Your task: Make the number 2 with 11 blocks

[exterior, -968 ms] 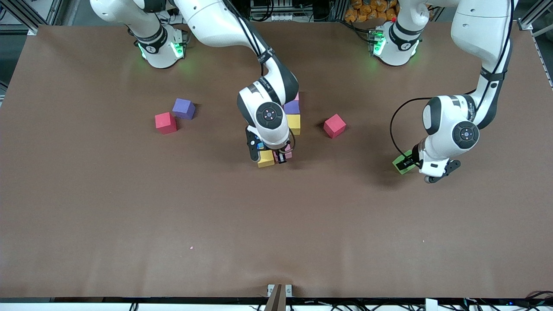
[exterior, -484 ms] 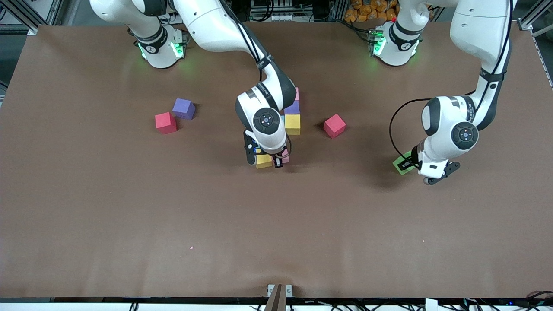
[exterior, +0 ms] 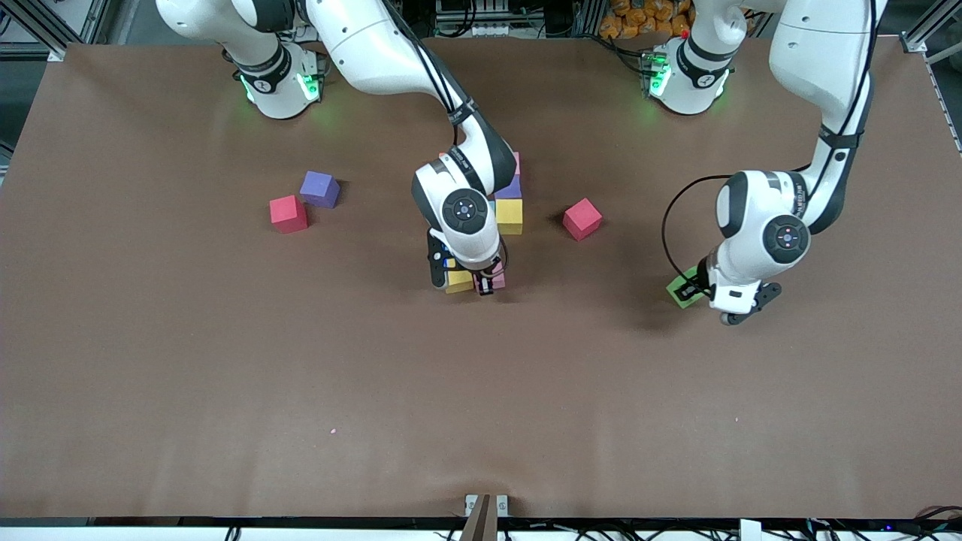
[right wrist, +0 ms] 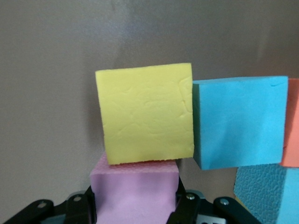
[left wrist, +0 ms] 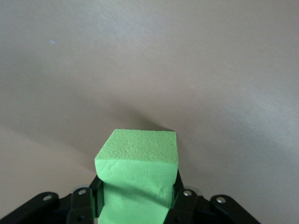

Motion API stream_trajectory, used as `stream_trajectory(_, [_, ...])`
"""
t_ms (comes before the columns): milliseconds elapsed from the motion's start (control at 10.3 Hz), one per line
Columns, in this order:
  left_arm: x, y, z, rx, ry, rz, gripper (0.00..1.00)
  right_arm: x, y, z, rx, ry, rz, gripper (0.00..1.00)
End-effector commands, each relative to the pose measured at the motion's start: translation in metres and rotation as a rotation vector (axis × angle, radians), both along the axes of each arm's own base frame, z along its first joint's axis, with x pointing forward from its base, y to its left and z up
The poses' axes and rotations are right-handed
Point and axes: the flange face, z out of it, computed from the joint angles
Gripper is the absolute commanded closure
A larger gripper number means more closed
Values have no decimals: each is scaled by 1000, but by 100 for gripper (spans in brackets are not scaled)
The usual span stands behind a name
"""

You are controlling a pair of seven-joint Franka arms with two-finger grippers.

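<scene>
Front view is showing the left gripper (exterior: 690, 288) hanging low over the table (exterior: 225, 376), at about four o'clock from the block cluster in the middle. Its fingers are clamping shut on two opposite faces of the green block (exterior: 679, 293). Whether that block is touching the table cannot be told.

The right arm is reaching down into the cluster. The right gripper (exterior: 485, 282) is sitting at the six o'clock end of the cluster, its fingers pinching closed on a pink block (exterior: 494, 279). In the right wrist view, a yellow block (right wrist: 147, 119) is pressing against the held pink one, a light blue block (right wrist: 238, 121) is standing edge to edge with that yellow one, an orange block (right wrist: 292, 123) is showing at the frame edge, and a second light blue block (right wrist: 261, 191) is lying close by.

Toward twelve o'clock from the right gripper, another yellow block (exterior: 509, 214), a purple block (exterior: 509, 188) and another pink block (exterior: 515, 161) are lining up in a column, partly hidden by the arm.

One crimson cube (exterior: 582, 219) is lying at three o'clock from that column, apart from it. At nine o'clock, well apart, a purple cube (exterior: 319, 188) and a second crimson cube (exterior: 288, 213) are sitting just beside each other.
</scene>
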Motion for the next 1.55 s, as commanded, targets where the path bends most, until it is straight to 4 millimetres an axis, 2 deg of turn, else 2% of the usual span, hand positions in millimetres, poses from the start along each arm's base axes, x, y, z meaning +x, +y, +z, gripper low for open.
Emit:
stream_trajectory(0, [6, -29, 7, -18, 37, 91, 69, 4, 4, -7, 14, 8, -36, 56])
stream_trajectory(290, [4, -109, 24, -35, 61, 276, 69, -2, 8, -10, 8, 13, -41, 56])
stream_trajectory(484, [-1, -165, 22, -30, 64, 379, 69, -4, 8, -12, 4, 17, -42, 56])
stream_trajectory(677, [-7, -211, 16, -18, 65, 473, 69, -5, 9, -13, -4, 16, -33, 56])
stream_trajectory(968, [-16, -239, 12, -2, 71, 568, 72, -6, 9, -13, -13, 11, -15, 56])
stream_trajectory(1452, [-14, -259, 9, -23, 116, 775, 73, -6, 7, -13, -39, 7, 5, 56])
